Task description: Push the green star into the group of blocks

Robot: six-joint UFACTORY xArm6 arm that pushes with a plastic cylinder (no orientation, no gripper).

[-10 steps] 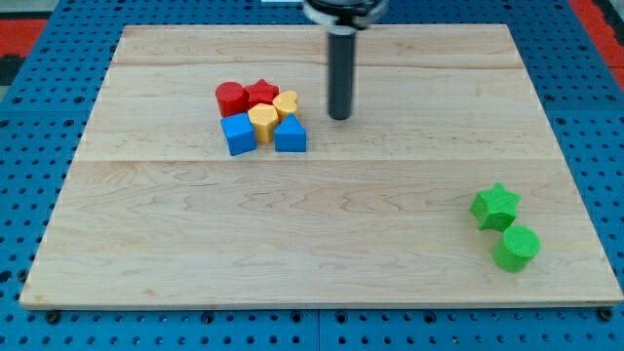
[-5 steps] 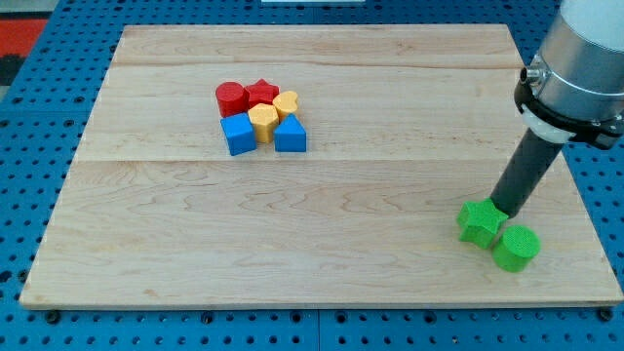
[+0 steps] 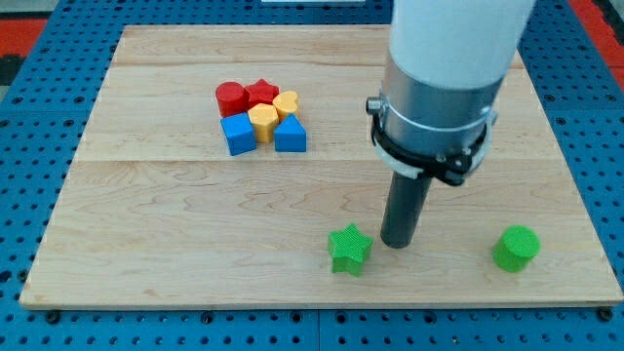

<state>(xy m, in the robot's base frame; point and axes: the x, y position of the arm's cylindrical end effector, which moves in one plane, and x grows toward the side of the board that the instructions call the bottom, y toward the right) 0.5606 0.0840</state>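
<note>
My tip (image 3: 398,243) rests on the bench (image 3: 175,244) just to the view's right of the green star (image 3: 349,249), close beside it near the view's bottom edge. There is no pincer on this arm, only the dark rod, so nothing is grasped. The green cylinder (image 3: 516,248) stands well apart at the view's right. The group sits well away toward the view's upper left: red cylinder (image 3: 230,97), red star (image 3: 261,94), yellow heart (image 3: 286,102), yellow block (image 3: 263,122), blue cube (image 3: 238,134) and blue block (image 3: 290,135)
</note>
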